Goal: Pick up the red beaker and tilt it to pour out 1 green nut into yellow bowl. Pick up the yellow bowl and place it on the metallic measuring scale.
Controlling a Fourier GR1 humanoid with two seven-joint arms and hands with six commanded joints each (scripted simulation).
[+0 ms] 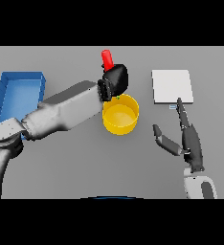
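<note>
Left hand (115, 79) grips red beaker (106, 59) above round yellow bowl (120, 115).
Right hand (181, 139) rests spread beside the flat metallic measuring scale (172, 86).

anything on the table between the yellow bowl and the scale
No: in the head view the stretch of grey table between the yellow bowl and the scale is bare. The right hand sits nearer the robot, below that gap.

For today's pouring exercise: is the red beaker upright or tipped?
Cannot tell for sure: the left hand hides most of the red beaker. Its visible end points up, above the yellow bowl.
</note>
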